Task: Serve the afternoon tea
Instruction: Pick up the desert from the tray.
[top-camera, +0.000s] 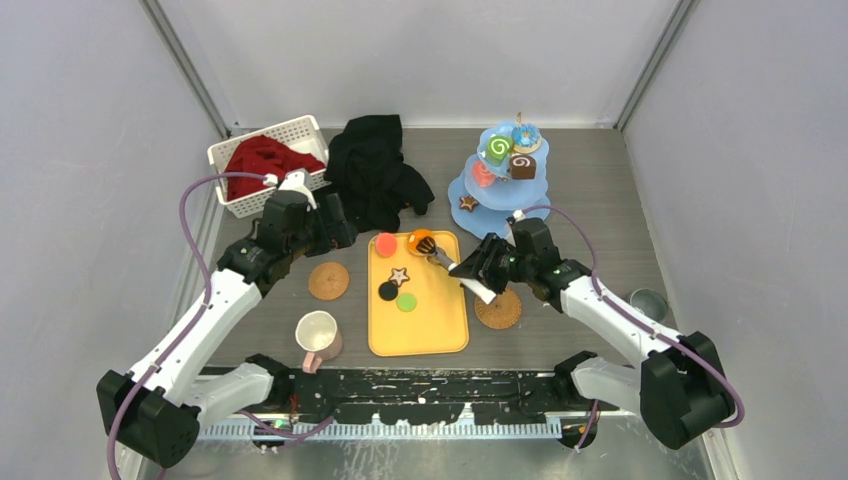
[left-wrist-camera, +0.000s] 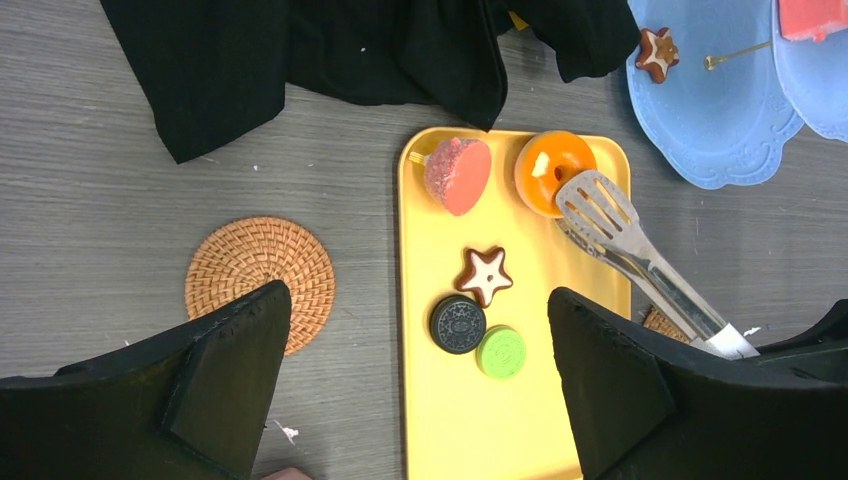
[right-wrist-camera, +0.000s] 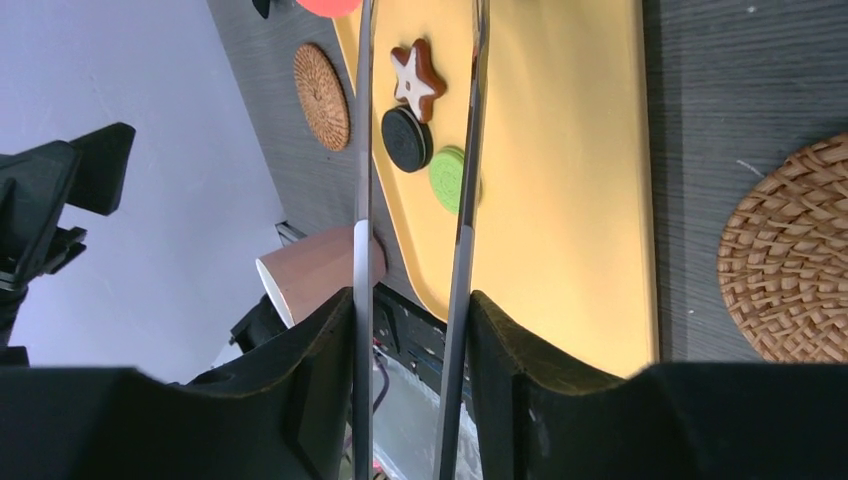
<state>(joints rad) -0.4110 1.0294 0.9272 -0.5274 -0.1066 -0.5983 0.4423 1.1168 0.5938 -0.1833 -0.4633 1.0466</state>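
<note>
The right gripper is pinching the metal tongs, which are pointing left and away, with their tips right at the orange donut on the far end of the yellow tray. The left gripper is hanging wide open, holding nothing.

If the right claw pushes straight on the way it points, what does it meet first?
Probably the orange donut: the tongs in the right claw end at it, height unclear.

Grey wood-grain table (pale walls)
</note>
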